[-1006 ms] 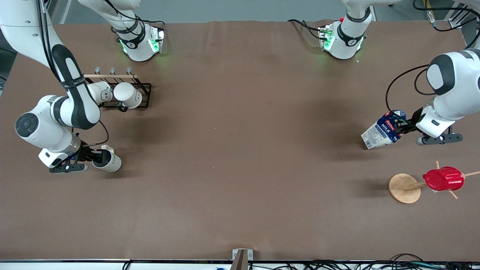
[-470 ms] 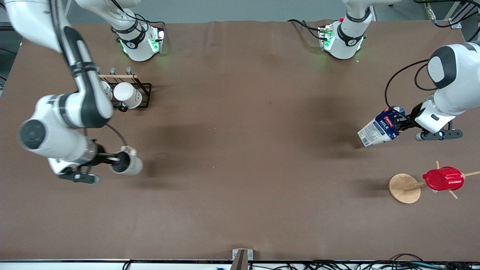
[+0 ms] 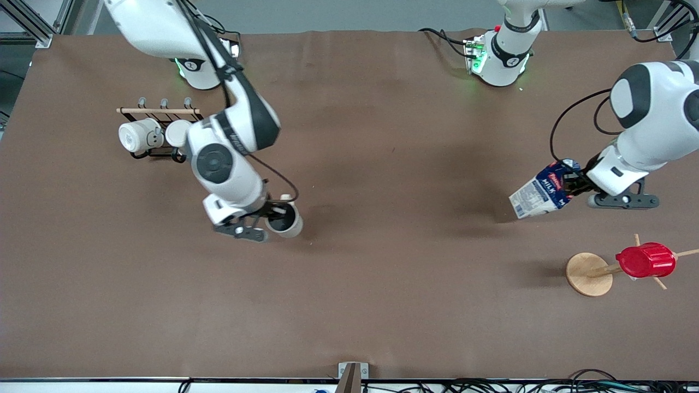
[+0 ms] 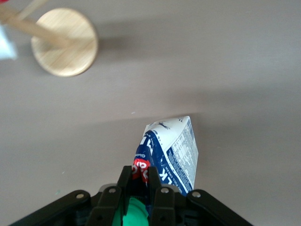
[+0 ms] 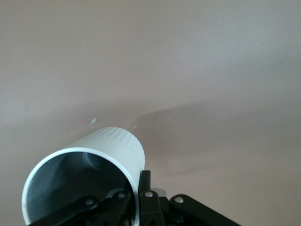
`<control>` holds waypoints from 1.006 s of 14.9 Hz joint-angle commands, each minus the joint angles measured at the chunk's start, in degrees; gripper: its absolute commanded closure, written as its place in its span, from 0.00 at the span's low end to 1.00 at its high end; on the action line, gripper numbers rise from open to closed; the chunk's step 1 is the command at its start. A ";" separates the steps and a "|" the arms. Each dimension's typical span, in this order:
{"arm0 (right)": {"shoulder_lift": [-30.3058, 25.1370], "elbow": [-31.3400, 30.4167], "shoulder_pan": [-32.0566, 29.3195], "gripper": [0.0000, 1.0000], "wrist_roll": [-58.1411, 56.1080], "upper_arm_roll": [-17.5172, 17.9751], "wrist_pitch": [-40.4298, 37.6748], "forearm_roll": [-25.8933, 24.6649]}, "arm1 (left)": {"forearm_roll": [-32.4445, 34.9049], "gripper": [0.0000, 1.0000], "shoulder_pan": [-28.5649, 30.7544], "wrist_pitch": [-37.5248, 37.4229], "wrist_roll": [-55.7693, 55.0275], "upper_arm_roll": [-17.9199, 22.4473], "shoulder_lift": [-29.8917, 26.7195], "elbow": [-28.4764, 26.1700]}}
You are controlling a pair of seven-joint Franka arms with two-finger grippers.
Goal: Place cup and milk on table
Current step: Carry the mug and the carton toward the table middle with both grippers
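Observation:
My right gripper (image 3: 271, 214) is shut on the rim of the cup (image 3: 285, 220), a pale mug with a dark inside, and holds it tilted in the air over the middle of the brown table (image 3: 382, 305). In the right wrist view the cup (image 5: 101, 162) fills the lower part, with one finger (image 5: 145, 186) outside its wall. My left gripper (image 3: 574, 183) is shut on the gable top of the milk (image 3: 538, 195), a blue and white carton held tilted above the table near the left arm's end. The left wrist view shows the milk (image 4: 171, 153) between the fingers (image 4: 161, 188), with the green cap at the jaws.
A black rack (image 3: 164, 134) with two white mugs (image 3: 136, 136) stands at the right arm's end. A round wooden disc (image 3: 587, 274) on a stick stand with a red ribbed cup (image 3: 645, 260) lies nearer the front camera than the milk; the disc also shows in the left wrist view (image 4: 66, 41).
The right arm has swung the cup from the right arm's end of the table toward the middle. The left gripper has moved the milk slightly toward the middle.

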 commanded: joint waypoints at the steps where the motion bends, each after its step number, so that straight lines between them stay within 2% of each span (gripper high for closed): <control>1: 5.46 4.46 3.98 1.00 4.87 -0.85 1.76 0.28 | 0.12 1.00 -0.32 -1.26 -0.46 -3.93 1.94 3.05; 3: 7.75 6.92 5.21 0.99 6.37 -0.85 1.95 0.28 | 0.12 1.00 -0.41 -2.48 -0.19 -5.35 2.29 4.02; 6: 9.87 8.33 7.06 0.97 7.61 -0.94 2.73 0.02 | 0.21 1.00 -0.67 -8.72 -0.89 -8.94 6.06 9.45; 7: 9.96 8.33 7.41 0.92 7.61 -0.94 4.04 0.19 | 0.21 1.00 -0.67 -8.99 -1.85 -10.09 6.86 10.60; 8: 10.13 8.25 7.42 0.70 8.39 -0.94 4.58 0.19 | 0.29 1.00 -0.76 -9.00 -2.56 -11.58 7.47 10.96; 10: 10.14 8.25 7.59 0.07 9.71 -0.94 4.67 -0.33 | 3.26 1.00 -0.85 -9.00 -6.67 -14.91 9.49 13.15; 11: 9.79 8.33 7.51 0.00 9.63 -1.03 4.32 -0.34 | 4.76 1.00 -0.85 -9.00 -10.18 -17.19 11.16 14.90; 13: 8.91 8.25 6.90 0.00 9.19 -1.47 3.27 -0.34 | 8.01 1.00 -1.46 -9.00 -17.64 -21.85 16.24 19.29; 15: 3.92 8.33 5.49 0.00 8.06 -2.69 -3.46 -1.82 | 12.23 1.00 -2.77 -9.26 -25.29 -25.81 21.17 23.51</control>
